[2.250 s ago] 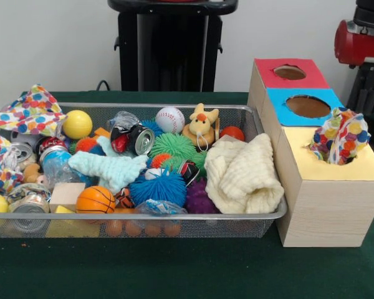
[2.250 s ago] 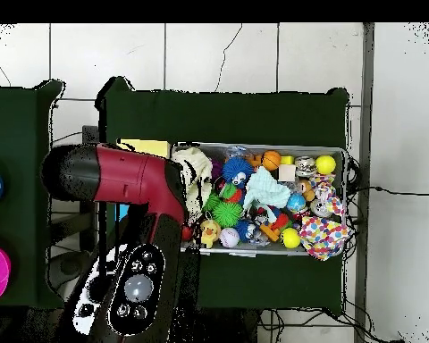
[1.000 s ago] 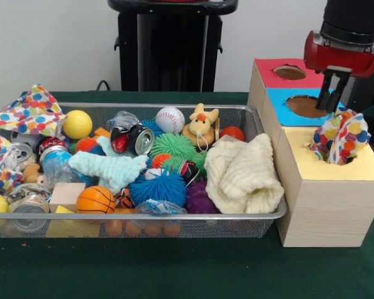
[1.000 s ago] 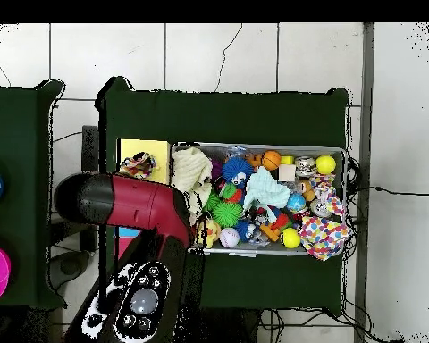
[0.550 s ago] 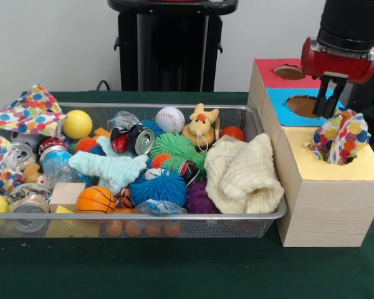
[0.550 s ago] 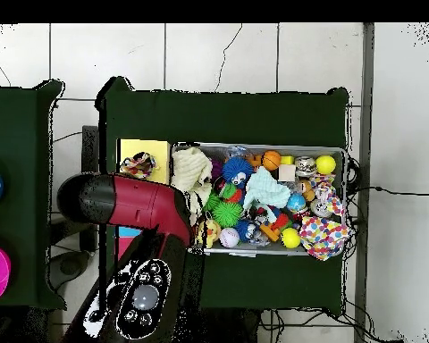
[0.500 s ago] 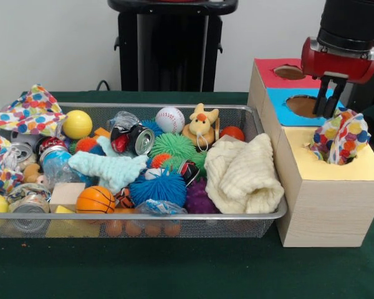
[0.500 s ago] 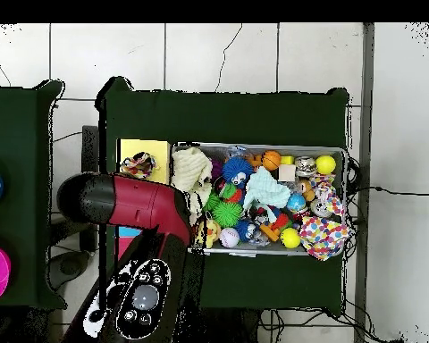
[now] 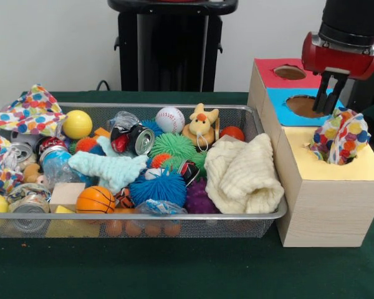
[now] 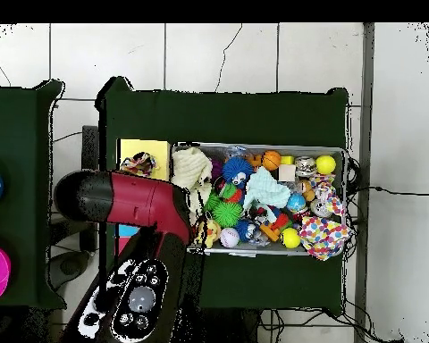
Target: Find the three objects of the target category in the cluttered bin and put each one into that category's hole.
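A polka-dot cloth (image 9: 340, 137) is bunched in the round hole of the yellow box section (image 9: 327, 180), half sticking out; from above the same cloth (image 10: 138, 163) shows beside the red arm (image 10: 133, 204). My gripper (image 9: 330, 107) hangs just behind that cloth, over the blue section's hole (image 9: 306, 106), closed and holding nothing. In the wire bin (image 9: 262, 215) lie a cream knitted cloth (image 9: 243, 174), a pale blue cloth (image 9: 109, 168) and another polka-dot cloth (image 9: 28, 112) draped over the left rim.
The bin also holds balls, spiky rubber balls, crushed cans, a plush toy (image 9: 201, 126) and wooden blocks. A red section with its own hole (image 9: 290, 72) lies behind the blue one. A black stand (image 9: 171, 47) rises behind the bin.
The arm came into the front view and settled above the blue hole, then lifted slightly. The polka-dot cloth in the yellow hole has not moved.
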Available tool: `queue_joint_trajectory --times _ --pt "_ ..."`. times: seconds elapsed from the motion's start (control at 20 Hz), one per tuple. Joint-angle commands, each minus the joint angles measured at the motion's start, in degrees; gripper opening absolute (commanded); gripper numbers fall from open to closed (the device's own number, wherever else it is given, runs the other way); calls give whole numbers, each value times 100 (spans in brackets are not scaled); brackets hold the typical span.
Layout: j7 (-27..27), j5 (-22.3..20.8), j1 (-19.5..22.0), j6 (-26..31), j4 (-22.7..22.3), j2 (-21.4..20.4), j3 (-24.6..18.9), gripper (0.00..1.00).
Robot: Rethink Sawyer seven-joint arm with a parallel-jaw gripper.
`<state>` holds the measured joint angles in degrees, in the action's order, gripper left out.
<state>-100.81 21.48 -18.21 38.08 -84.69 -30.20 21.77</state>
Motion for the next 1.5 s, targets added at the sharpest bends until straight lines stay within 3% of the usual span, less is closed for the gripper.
queue_joint_trajectory --times 0.05,0.45,0.7,1.35,1.5 --pt "-1042 -244 103 771 254 76 -159 0" --pt "-1209 -13 56 381 175 68 -447 0" --pt "-1233 -2 81 529 388 115 -442 0" --pt "-1155 132 228 220 151 73 -629 0" --pt "-1208 170 187 -105 -77 1 -642 0"
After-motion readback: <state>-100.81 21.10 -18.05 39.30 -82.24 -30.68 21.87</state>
